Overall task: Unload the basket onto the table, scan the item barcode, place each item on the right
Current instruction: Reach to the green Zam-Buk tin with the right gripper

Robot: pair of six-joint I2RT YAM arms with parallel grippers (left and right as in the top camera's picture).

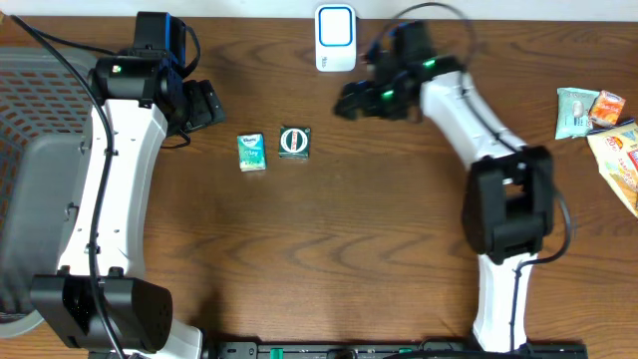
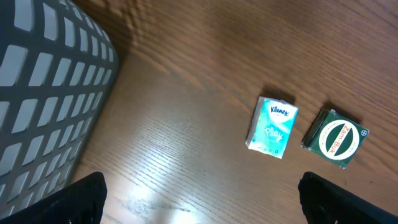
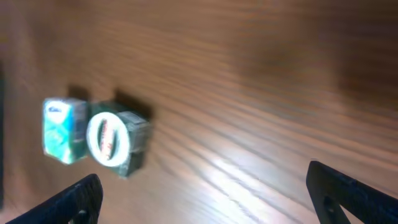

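The small dark-green square box with round white label (image 1: 294,142) lies on the wooden table (image 1: 329,239), leftward and base-side of the right gripper (image 1: 351,101), the nearer one; its jaws stand spread, empty.

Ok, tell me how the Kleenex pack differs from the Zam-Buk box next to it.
The Kleenex pack is pale teal and oblong; the Zam-Buk box is dark green, squarer, with a round white label. The Kleenex pack lies nearer the basket, the Zam-Buk box farther off. Both lie flat on the wooden table, apart.
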